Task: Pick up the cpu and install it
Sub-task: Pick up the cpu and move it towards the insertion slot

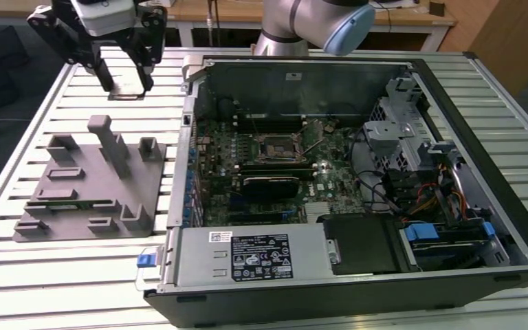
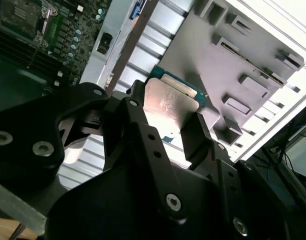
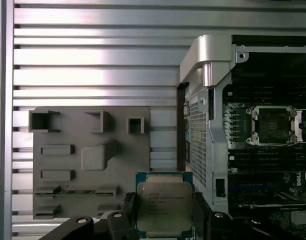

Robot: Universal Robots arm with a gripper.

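1. Presently, your end effector (image 1: 126,88) pinches the cpu (image 3: 164,206) by two opposite edges, its silver top showing in both wrist views.
2. The cpu hangs above the worktop (image 1: 80,268), with the grey tray (image 1: 90,185) below the end effector and off to one side.
3. The open computer case (image 1: 356,172) sits beside the end effector, and its socket (image 3: 273,125) is well apart from the cpu.

This is looking like a robotics lab or workshop: a robot arm (image 1: 310,24) with an end effector (image 1: 126,88) is hanging over a slatted metal surface (image 1: 53,268) that is carrying an open computer case (image 1: 337,292) and a grey tray (image 1: 90,185), with wooden desks (image 1: 411,20) standing behind.
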